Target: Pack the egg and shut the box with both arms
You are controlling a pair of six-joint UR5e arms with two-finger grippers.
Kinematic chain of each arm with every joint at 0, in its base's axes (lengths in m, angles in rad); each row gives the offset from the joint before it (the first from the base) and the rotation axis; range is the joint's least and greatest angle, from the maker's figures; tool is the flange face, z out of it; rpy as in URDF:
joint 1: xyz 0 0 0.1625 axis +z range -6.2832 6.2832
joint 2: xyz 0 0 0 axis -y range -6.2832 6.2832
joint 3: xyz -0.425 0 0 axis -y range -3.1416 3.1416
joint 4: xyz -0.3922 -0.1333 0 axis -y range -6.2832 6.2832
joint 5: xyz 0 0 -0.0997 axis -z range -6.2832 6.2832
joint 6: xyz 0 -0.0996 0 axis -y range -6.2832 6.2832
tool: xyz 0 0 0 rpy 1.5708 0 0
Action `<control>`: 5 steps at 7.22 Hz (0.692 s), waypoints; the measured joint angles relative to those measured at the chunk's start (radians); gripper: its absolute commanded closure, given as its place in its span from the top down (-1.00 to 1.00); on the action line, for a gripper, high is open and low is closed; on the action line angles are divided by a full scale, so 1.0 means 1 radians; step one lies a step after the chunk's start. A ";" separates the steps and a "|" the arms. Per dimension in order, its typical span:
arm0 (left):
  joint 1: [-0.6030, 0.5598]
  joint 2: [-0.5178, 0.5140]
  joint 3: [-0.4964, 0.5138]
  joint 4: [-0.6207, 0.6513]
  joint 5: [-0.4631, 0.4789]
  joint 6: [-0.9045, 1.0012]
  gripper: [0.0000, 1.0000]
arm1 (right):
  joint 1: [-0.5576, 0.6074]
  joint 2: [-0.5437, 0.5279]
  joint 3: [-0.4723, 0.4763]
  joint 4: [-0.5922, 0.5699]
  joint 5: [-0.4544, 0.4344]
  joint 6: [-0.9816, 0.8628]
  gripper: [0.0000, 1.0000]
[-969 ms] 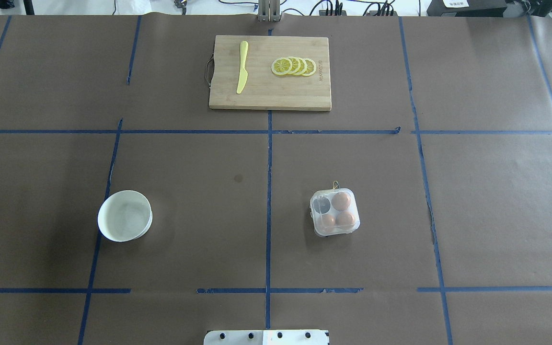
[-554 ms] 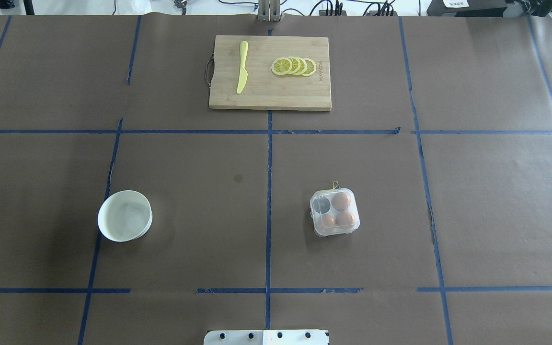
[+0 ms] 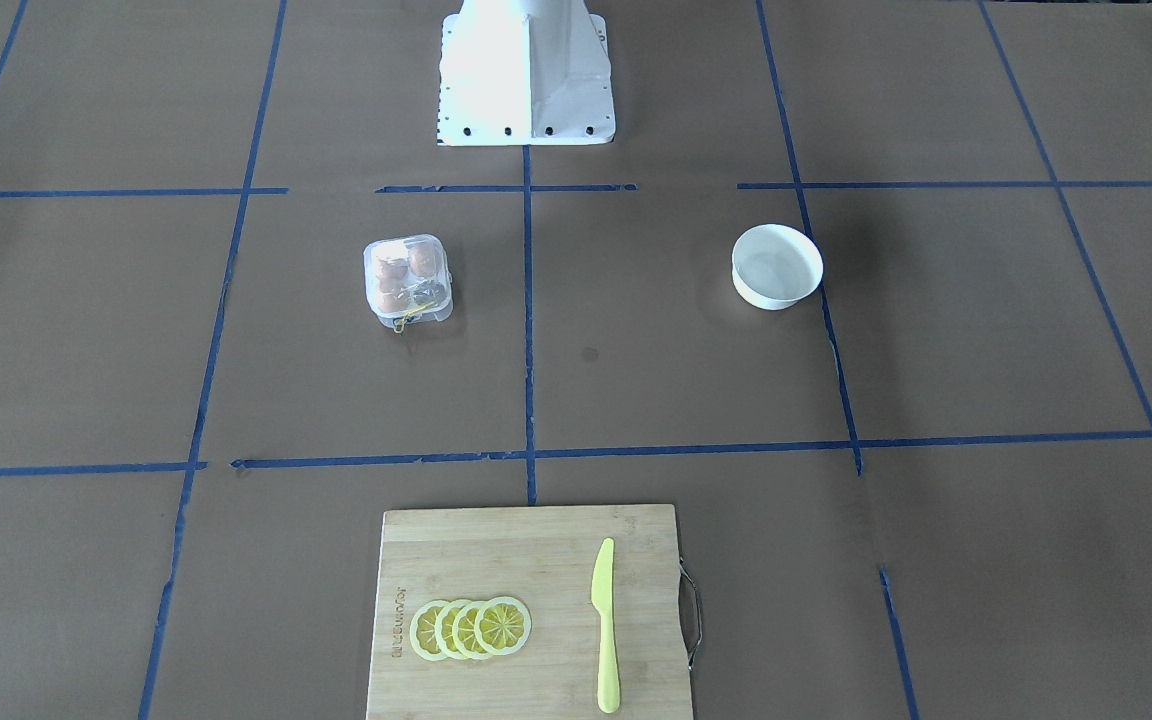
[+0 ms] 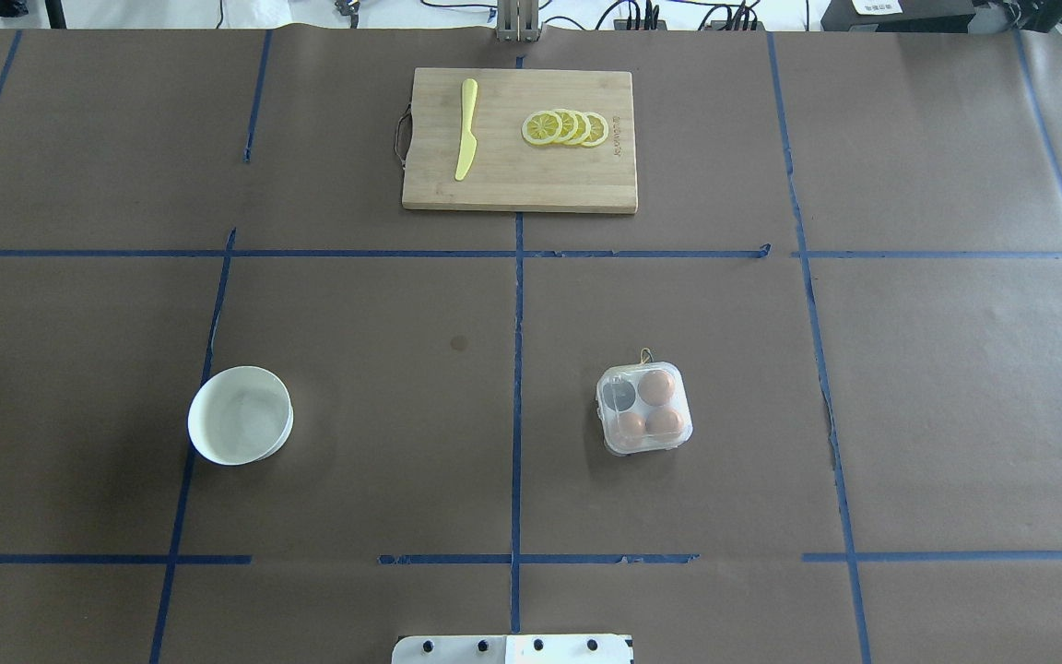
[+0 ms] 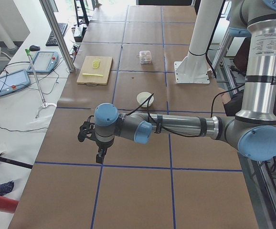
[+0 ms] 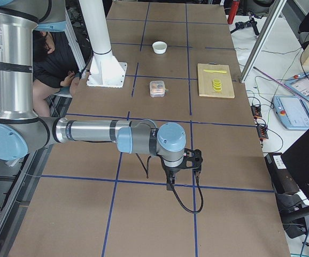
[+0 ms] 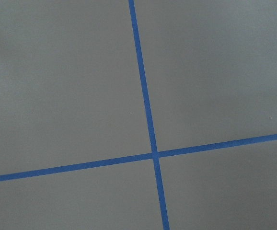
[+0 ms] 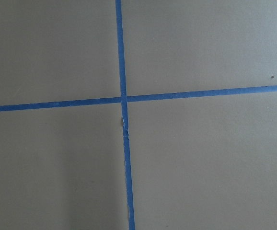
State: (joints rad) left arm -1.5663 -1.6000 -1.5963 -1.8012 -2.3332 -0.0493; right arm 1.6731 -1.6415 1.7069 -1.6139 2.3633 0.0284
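The clear plastic egg box point(image 4: 643, 408) stands on the table right of centre; it also shows in the front view point(image 3: 408, 280). It holds three brown eggs point(image 4: 656, 387); its back-left cup looks dark, with no egg in it. No other egg is in view. The clear lid appears to lie over the cups, with yellow string at the far edge. My left gripper point(image 5: 94, 145) hangs over bare table far off to the left. My right gripper point(image 6: 184, 167) hangs far off to the right. Both show only in side views, so I cannot tell if they are open.
A white bowl point(image 4: 240, 427) stands left of centre. A wooden cutting board point(image 4: 519, 184) with lemon slices point(image 4: 566, 127) and a yellow knife point(image 4: 466, 129) lies at the far edge. The white pedestal base point(image 3: 526, 75) is at the near edge. Both wrist views show only brown paper and blue tape.
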 measured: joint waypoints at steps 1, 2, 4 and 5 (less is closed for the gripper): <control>0.002 0.000 -0.004 0.005 0.000 0.001 1.00 | -0.008 0.000 0.004 -0.001 -0.001 0.012 1.00; 0.002 0.000 -0.006 0.007 0.000 0.001 1.00 | -0.016 -0.002 0.006 -0.002 -0.002 0.017 1.00; 0.006 0.000 -0.004 0.005 0.000 0.002 1.00 | -0.044 -0.009 0.007 -0.002 -0.002 0.018 1.00; 0.009 0.000 -0.003 0.004 0.000 0.003 1.00 | -0.072 -0.015 0.004 -0.001 -0.002 0.016 1.00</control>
State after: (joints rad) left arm -1.5573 -1.5999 -1.5994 -1.7970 -2.3335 -0.0466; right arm 1.6007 -1.6561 1.7109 -1.6151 2.3608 0.0441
